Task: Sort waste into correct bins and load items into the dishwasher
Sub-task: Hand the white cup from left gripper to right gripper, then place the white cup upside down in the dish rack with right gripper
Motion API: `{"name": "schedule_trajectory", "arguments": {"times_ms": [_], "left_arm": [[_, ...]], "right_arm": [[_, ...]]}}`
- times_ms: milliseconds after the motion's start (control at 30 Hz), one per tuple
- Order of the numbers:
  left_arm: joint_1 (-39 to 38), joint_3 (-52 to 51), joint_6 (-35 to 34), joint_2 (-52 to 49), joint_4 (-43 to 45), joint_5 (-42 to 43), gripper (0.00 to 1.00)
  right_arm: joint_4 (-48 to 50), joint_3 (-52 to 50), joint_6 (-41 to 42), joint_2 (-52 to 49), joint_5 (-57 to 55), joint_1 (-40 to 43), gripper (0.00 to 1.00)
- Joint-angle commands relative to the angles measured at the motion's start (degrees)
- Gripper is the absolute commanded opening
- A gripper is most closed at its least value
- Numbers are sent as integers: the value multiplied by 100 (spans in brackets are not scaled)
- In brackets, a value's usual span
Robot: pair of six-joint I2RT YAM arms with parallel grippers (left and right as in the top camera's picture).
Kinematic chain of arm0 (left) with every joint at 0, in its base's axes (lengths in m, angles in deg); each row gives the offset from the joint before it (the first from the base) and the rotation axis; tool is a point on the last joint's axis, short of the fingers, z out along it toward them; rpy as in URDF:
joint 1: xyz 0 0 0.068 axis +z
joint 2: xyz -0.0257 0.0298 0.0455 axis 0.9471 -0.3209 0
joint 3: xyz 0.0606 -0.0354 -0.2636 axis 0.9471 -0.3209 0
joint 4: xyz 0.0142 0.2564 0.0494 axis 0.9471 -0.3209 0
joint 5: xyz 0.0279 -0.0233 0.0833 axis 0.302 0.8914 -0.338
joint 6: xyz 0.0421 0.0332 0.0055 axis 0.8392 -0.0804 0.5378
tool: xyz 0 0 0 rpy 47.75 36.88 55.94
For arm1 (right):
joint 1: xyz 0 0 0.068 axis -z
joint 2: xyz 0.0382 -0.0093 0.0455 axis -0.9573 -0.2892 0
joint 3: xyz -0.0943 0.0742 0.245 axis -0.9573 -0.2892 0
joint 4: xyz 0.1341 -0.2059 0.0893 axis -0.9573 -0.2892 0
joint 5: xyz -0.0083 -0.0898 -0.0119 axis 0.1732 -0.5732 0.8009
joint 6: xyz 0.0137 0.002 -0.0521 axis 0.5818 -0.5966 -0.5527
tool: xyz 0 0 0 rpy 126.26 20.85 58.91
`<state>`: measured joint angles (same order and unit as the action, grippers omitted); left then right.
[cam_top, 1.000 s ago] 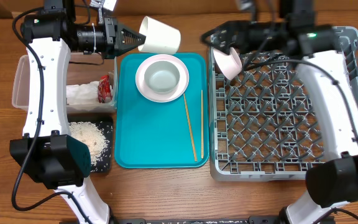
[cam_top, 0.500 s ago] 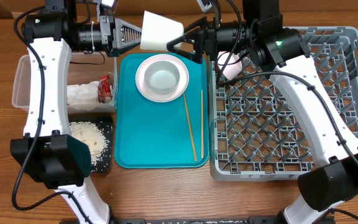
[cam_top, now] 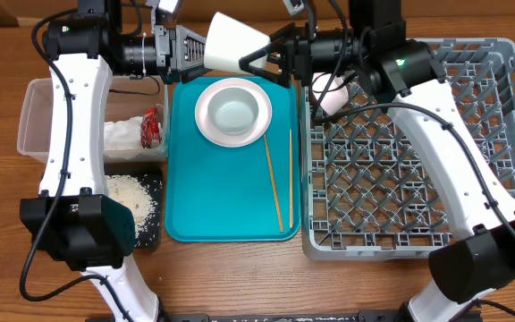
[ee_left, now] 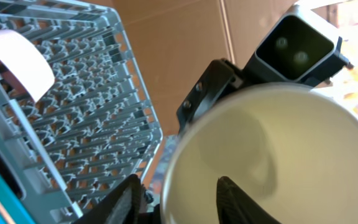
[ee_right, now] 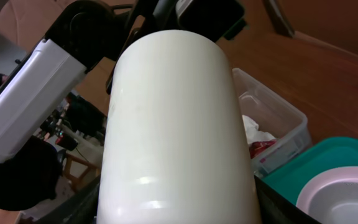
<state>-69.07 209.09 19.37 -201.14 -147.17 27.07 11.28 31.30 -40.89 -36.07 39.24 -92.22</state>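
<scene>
A white cup (cam_top: 235, 43) hangs on its side above the teal tray's far edge. My left gripper (cam_top: 202, 49) is opening at its rim, one finger inside and one outside, as the left wrist view (ee_left: 179, 186) shows. My right gripper (cam_top: 256, 58) is closed on the cup's base end; the cup (ee_right: 173, 124) fills the right wrist view. A pale pink cup (cam_top: 329, 89) lies in the grey dish rack (cam_top: 418, 152). A bowl on a pink plate (cam_top: 233, 109) and two chopsticks (cam_top: 275, 183) lie on the teal tray.
The clear tub (cam_top: 34, 116) at the left holds the white napkin (cam_top: 119, 134) and the red wrapper (cam_top: 151, 128). The black tray (cam_top: 155, 174) in front of it holds rice (cam_top: 130, 201). The teal tray (cam_top: 222, 210) lies between the bins and the rack.
My right arm swung left from the rack, leaving the pink cup there. My right gripper closed on the white cup.
</scene>
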Motion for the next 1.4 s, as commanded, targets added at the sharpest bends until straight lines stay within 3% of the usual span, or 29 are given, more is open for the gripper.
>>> {"name": "schedule_trajectory", "arguments": {"times_ms": [0, 167, 333, 467, 800, 1067, 1233, 1367], "left_arm": [[-37, 92, 111, 107, -33, -428, 47], [-28, 92, 109, 107, -162, -1937, 56], [-39, 92, 87, 107, -361, -3751, 62], [-39, 92, 90, 107, -531, -4568, 63], [-39, 92, 92, 107, -634, -4927, 63], [-39, 92, 92, 107, -695, -4964, 63], [-39, 92, 94, 107, -780, -4966, 63], [-39, 92, 94, 107, -809, -4966, 63]], "right_arm": [[-170, 81, 15, -26, -166, 223, 48], [-1805, 85, -15, 260, -2083, 527, 48], [-4776, 92, 208, 872, -4610, 529, 49], [-6461, -190, 870, 962, -5222, 450, 49], [-6251, -2479, 1784, 1034, -5482, -7, 49], [-5910, -2664, 2039, 1034, -5436, -568, 49], [-5917, -2664, 2103, 1034, -5713, -566, 57], [-5982, -2588, 2098, 1034, -5788, -560, 49]]}}
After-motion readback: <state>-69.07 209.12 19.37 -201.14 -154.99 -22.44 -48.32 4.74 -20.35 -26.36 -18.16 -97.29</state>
